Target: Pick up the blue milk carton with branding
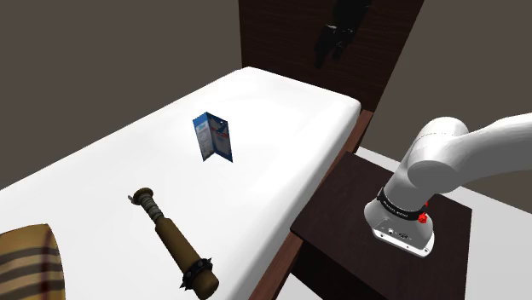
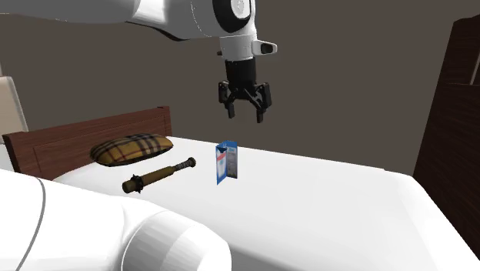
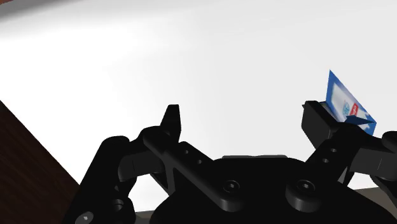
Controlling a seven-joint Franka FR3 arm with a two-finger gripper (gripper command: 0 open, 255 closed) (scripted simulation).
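The blue milk carton (image 1: 213,136) with white and red branding stands upright in the middle of the white bed (image 1: 281,111). In the second exterior view the carton (image 2: 226,162) is below my gripper (image 2: 246,106) and a little to that view's left. The gripper hangs well above the bed, open, with nothing between its fingers. In the wrist view the carton (image 3: 348,107) shows just beyond one black finger (image 3: 315,119), outside the gap of the gripper (image 3: 242,121). In the shoulder view the gripper (image 1: 328,49) is a dark shape high against the wardrobe.
A brown club-like stick (image 1: 175,240) lies on the bed near a plaid pillow (image 1: 26,264). A dark wooden headboard (image 2: 85,135) stands behind the pillow. A dark nightstand (image 1: 341,222) sits beside the bed, and a dark wardrobe (image 2: 454,115) stands past the bed's far end.
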